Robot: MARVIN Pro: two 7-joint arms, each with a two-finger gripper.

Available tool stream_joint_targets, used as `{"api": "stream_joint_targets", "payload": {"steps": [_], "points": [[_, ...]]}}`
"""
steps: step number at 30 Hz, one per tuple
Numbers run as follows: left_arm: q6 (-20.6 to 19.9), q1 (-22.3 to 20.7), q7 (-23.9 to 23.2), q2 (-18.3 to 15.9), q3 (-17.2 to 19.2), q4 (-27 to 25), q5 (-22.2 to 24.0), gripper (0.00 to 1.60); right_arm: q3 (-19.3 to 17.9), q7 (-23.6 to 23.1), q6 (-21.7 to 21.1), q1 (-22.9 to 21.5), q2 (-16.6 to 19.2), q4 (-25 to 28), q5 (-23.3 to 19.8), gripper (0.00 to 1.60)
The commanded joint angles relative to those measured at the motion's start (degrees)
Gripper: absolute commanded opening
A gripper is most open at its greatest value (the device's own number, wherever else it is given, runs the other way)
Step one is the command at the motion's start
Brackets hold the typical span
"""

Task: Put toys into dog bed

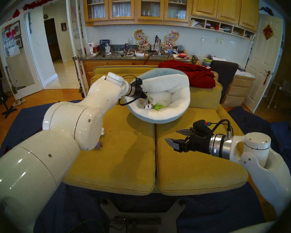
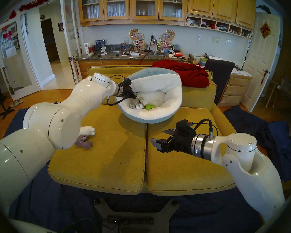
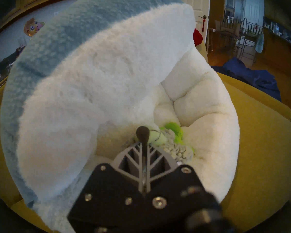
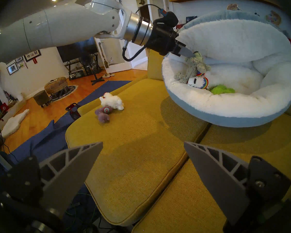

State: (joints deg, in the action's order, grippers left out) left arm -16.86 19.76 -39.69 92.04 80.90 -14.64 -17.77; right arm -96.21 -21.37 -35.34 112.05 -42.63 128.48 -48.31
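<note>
The pale blue dog bed (image 1: 158, 117) with its white fleece inside stands tilted on the yellow sofa, its far rim folded forward. My left gripper (image 4: 191, 55) reaches over the bed's left rim, shut on the top of the grey-beige plush (image 4: 191, 67), which hangs down into the bed. Beside it in the bed lie the white llama (image 4: 196, 82) and the green cactus (image 4: 222, 90). The white lamb (image 2: 87, 130) and the purple-grey plush (image 2: 83, 141) lie on the left seat cushion, partly behind my left arm. My right gripper (image 1: 171, 136) hovers open and empty over the right cushion.
A dark-red blanket (image 1: 191, 74) is draped over the sofa back at the right, behind the bed. The two yellow seat cushions (image 1: 124, 152) meet at a seam down the middle. Dark-blue cloth (image 1: 267, 135) covers the floor around the sofa.
</note>
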Motion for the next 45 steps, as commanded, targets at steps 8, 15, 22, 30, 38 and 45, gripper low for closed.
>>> {"api": "stream_joint_targets", "payload": {"steps": [8,15,22,30,38,45], "points": [[2.81,-3.58,0.82,-0.85,1.26,-0.01,0.70,1.60,-0.86,0.02,0.53,-0.77,0.03,1.20,0.06,1.60],[3.13,-5.38,-1.24,-1.55,2.80,-1.75,2.07,1.60,-0.77,0.00,0.47,-0.82,0.04,1.10,0.03,1.60],[3.09,-6.22,-5.67,-2.25,4.51,-3.59,3.71,1.60,-0.75,0.00,0.46,-0.84,0.05,1.07,0.03,1.60],[2.09,-6.08,-12.08,-3.15,5.96,-5.83,5.21,1.60,-0.76,0.00,0.47,-0.84,0.05,1.09,0.02,1.60],[-1.33,-4.69,-21.26,-4.13,6.25,-8.57,5.84,1.60,-0.76,0.00,0.47,-0.84,0.05,1.10,0.02,1.60],[-6.32,-2.18,-26.80,-5.66,5.17,-12.21,4.75,1.60,-0.78,0.01,0.48,-0.83,0.05,1.11,0.03,1.60]]}}
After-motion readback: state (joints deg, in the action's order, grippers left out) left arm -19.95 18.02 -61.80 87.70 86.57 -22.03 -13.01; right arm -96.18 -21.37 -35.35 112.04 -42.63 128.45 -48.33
